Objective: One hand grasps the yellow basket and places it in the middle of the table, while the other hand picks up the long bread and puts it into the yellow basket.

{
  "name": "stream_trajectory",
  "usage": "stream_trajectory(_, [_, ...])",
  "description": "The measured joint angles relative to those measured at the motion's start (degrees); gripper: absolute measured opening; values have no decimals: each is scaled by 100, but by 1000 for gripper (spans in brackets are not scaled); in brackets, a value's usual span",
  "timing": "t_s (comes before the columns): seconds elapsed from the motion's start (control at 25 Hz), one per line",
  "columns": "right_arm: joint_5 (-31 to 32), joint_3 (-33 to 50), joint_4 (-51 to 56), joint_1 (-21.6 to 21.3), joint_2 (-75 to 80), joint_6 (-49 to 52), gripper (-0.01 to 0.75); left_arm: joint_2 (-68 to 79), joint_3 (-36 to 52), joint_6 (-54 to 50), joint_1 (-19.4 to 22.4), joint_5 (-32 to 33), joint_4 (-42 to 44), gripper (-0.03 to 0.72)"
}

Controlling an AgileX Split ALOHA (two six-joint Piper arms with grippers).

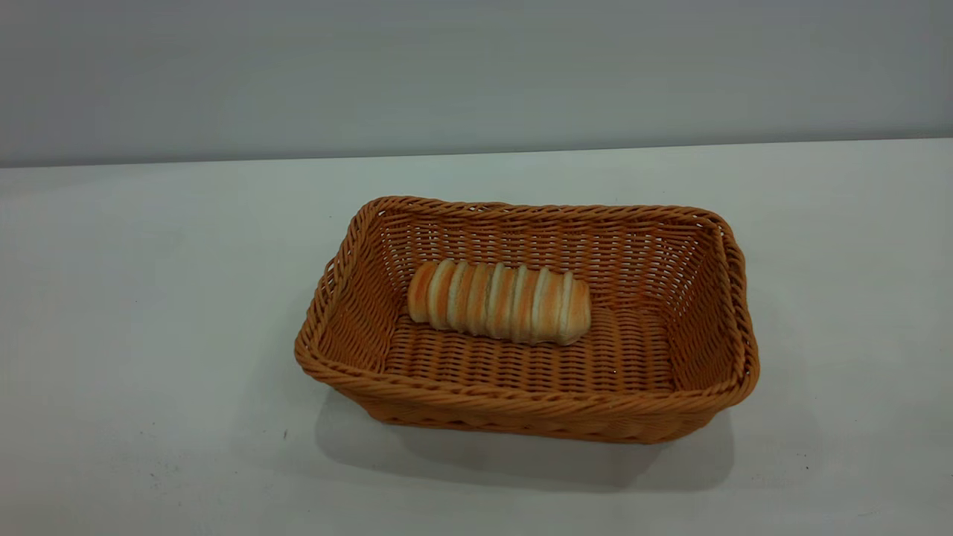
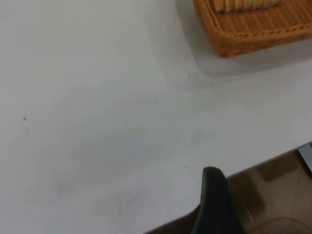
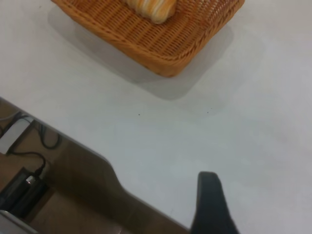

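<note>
Orange-tan woven wicker basket [image 1: 692,313] with braided rim seated near the middle of the plain white surface [image 1: 149,298]. Small golden, cream-banded long bread roll [image 1: 499,301] lying flat on the ribbed bottom, toward the far wall. Both placements judged done; final step apparently retreat.

Left claw [image 2: 214,204] and right claw [image 3: 210,204] pulled well back over the near edge (one dark finger each in the wrist views). Cannot tell whether spread or pressed together. Neither touching basket or bread.

Next move: none but parking.
</note>
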Motion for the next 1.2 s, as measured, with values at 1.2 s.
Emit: stream_trajectory(1.2, [0,0,5,-1315,-47,0,548,-88,43,-49,377,-80,482,540])
